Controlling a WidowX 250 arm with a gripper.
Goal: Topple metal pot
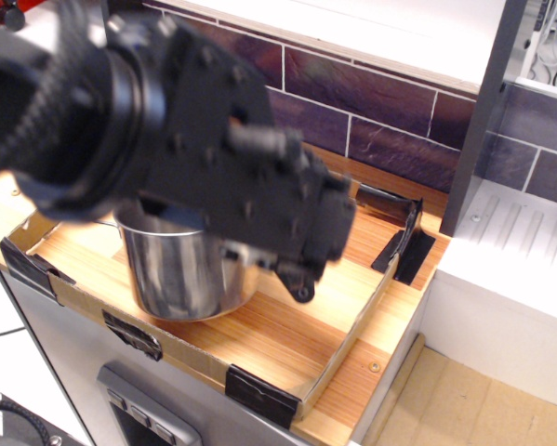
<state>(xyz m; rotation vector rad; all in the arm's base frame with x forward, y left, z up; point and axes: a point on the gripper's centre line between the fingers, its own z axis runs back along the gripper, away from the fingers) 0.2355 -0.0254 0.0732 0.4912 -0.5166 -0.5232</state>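
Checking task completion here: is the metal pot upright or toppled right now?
Upright. The metal pot stands with vertical walls and its base flat on the wooden counter. Its rim is hidden behind the robot arm.

Matte black arm (194, 158), blocky housing, round screws, braided cable.

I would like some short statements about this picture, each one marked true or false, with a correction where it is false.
1. The metal pot stands upright on the wooden counter. True.
2. The pot lies on its side. False: it is upright.
3. The robot arm covers the top of the pot. True.
4. The wall tiles are white. False: they are dark purple.
5. The claw is blurred, so its state cannot be told. True.
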